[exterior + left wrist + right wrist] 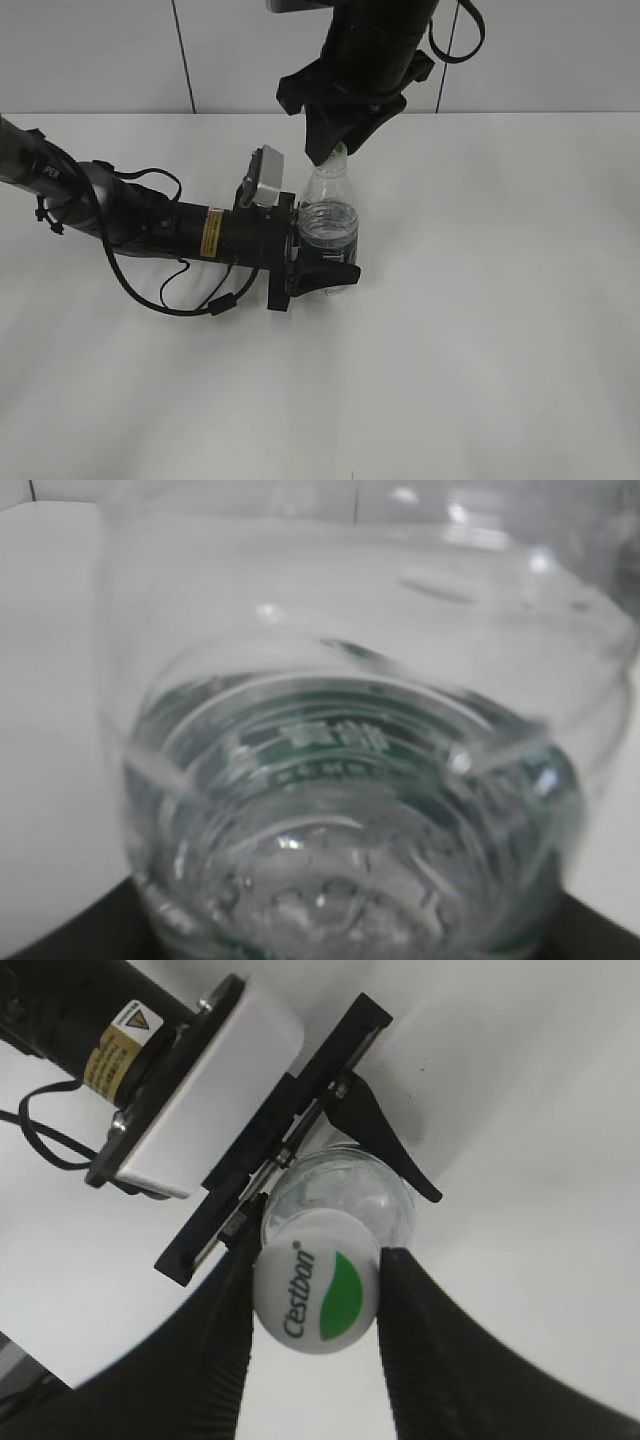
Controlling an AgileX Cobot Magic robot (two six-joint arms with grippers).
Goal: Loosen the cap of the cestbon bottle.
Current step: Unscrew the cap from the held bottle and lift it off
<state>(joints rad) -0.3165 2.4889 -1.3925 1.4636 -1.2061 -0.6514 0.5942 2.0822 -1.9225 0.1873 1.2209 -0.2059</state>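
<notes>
The cestbon bottle [328, 200] stands upright on the white table [500, 330], clear with a dark green label low down. My left gripper [325, 262] comes in from the left and is shut on its lower body. The bottle fills the left wrist view [350, 780], blurred. My right gripper [336, 152] hangs down from above, part open around the cap [340, 150], which is mostly hidden there. In the right wrist view the white cap [317, 1295] with its green mark sits between my two black fingers [318, 1265], one on each side. The bottle's shoulder [350, 1190] shows below it.
The left arm and its cables [150, 225] lie across the table's left side. The left wrist camera block [210, 1080] sits beside the bottle. A white wall [100, 50] stands behind the table.
</notes>
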